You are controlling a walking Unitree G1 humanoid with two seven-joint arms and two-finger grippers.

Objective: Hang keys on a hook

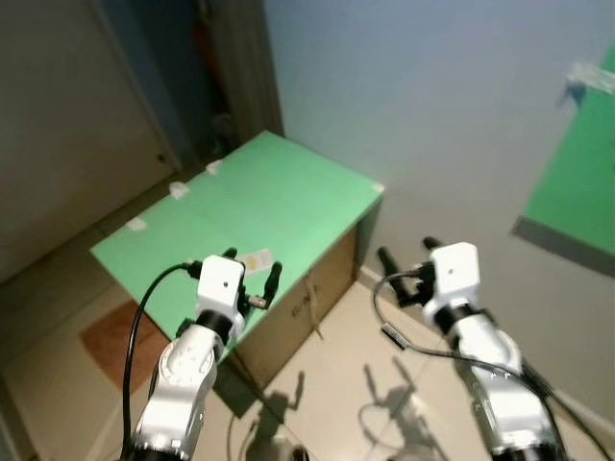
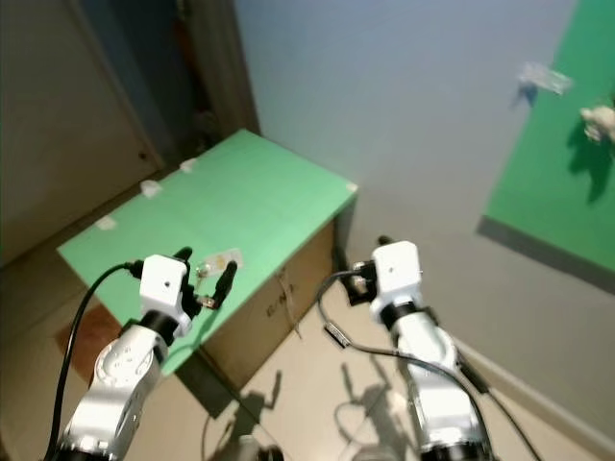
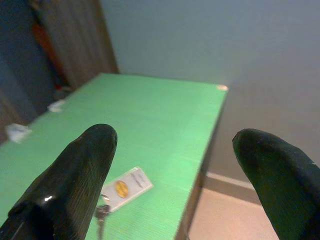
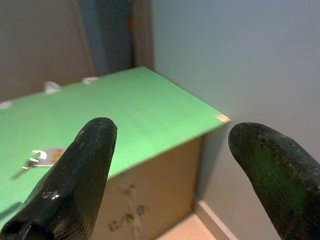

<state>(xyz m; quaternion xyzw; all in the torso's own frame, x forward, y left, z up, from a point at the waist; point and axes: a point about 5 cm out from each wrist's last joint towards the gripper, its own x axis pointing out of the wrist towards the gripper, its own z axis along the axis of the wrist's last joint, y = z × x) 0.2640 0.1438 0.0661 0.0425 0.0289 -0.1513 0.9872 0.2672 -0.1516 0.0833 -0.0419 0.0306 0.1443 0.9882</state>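
Left wrist view shows the keys (image 3: pixel 121 192), with a white tag, lying on the green box top (image 3: pixel 165 120) just ahead of the left gripper (image 1: pixel 252 270), its jaws wide and empty. The right gripper (image 4: pixel 170 165) hangs beside the box, equally spread, holding nothing. On the green wall panel (image 2: pixel 553 173), the small blurred object (image 2: pixel 541 79) may be the hook.

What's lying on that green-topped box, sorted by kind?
Bunch of keys with a white tag bearing a yellow dot: 1
Small white tape scraps near the far edge of the green-topped cardboard box: 3
Total: 4
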